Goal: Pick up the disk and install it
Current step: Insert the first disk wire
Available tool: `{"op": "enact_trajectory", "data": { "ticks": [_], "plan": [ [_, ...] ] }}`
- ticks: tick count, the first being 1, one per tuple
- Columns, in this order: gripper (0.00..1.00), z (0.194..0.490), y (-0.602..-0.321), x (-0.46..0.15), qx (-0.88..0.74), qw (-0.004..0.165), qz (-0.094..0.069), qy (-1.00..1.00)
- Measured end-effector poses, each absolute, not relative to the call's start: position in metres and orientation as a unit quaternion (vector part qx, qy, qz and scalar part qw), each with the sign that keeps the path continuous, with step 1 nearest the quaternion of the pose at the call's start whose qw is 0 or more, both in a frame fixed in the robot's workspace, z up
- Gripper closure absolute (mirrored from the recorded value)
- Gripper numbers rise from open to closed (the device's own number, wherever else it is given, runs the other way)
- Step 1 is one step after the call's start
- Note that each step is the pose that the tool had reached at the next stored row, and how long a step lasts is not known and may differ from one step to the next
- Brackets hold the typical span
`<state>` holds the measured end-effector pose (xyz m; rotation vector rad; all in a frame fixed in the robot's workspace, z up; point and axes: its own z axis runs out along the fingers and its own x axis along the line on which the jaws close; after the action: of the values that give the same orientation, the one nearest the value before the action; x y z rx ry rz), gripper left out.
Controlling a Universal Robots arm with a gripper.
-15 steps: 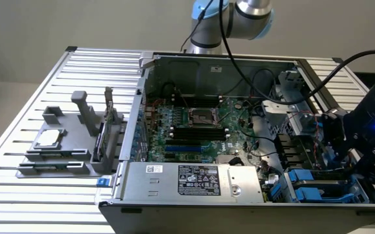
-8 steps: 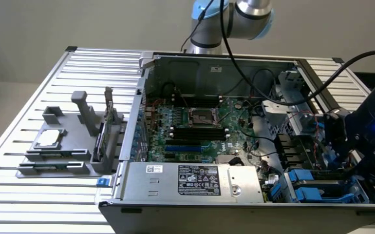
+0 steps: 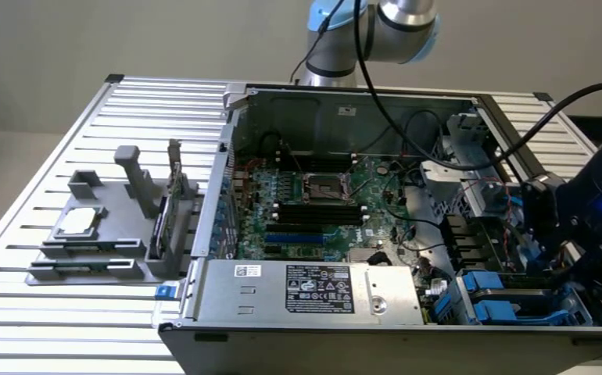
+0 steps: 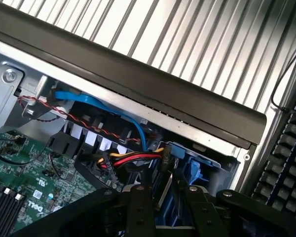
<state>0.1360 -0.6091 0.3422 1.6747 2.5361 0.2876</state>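
The work is at the pick-up step. The arm reaches into the open computer case [image 3: 332,195] on the slatted table [image 3: 51,328], with its black head over the drive bays at the near corner on the exterior view's right. The pick-up looks not yet done, judging by the wrist view: the tool [image 4: 165,197] has its two dark fingers [image 4: 138,207] set partway apart, neither wide nor closed, with a slab with blue plastic edges standing on edge between them. That slab appears to be the disk [image 4: 164,195]; only its narrow edge and blue rail show, so I say this as a judgement, not a certainty.

Just beyond it is the blue plastic of the bay [image 4: 197,165], with a bundle of red, yellow and black power wires [image 4: 133,158] and a blue data cable [image 4: 108,111] crossing close in front. In the exterior view, blue bay carriers [image 3: 499,301] sit at the near right corner of the case, beside the grey power supply [image 3: 312,293].

Seating the disk calls for keeping it square to the bay guides and clear of the wires, which could snag or be pinched.

On the exterior view's left, a grey holder [image 3: 103,234] on the table carries a small square chip [image 3: 80,221], well apart from the work.
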Motion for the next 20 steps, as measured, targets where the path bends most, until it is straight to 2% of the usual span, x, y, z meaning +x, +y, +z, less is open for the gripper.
{"op": "enact_trajectory", "data": {
  "ticks": [9, 20],
  "plan": [
    [0.69, 0.3367, -0.6121, 0.1362, 0.559, 0.038, 0.103, 0.822],
    [0.69, 0.3338, -0.6122, 0.139, 0.565, 0.023, 0.123, 0.816]
  ]
}}
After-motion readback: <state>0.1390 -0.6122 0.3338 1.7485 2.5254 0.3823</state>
